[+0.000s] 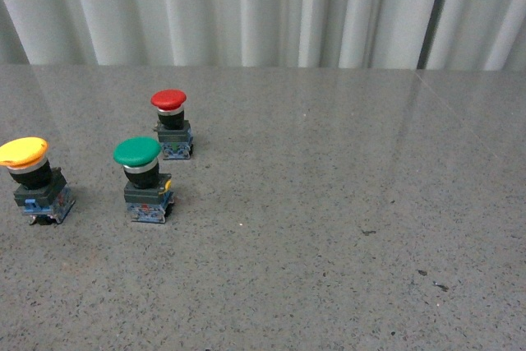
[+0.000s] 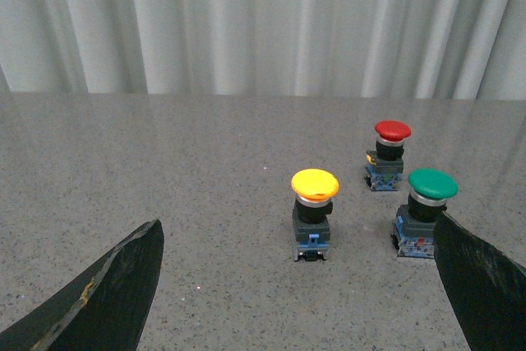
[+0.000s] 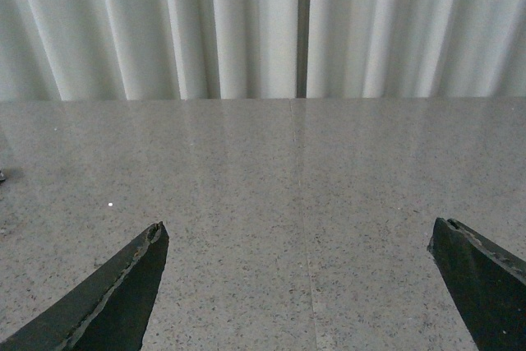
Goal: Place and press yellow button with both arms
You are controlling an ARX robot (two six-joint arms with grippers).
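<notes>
Glossy plastic yellow button point(image 1: 23, 152) on a polished, speckled stone-like table point(image 1: 329, 228).

The left gripper point(image 2: 297, 222) has two flat black fingers point(image 2: 115, 293) that end in points. One has pale scratches along its edge. The right gripper point(image 3: 300, 223) has the same black, pointed fingers point(image 3: 115, 293), with small chips at the tips. They look dull, not shiny.

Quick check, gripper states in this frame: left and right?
Left gripper: open, holding nothing; the yellow button stands ahead of it, not gripped.
Right gripper: open, holding nothing.
</notes>
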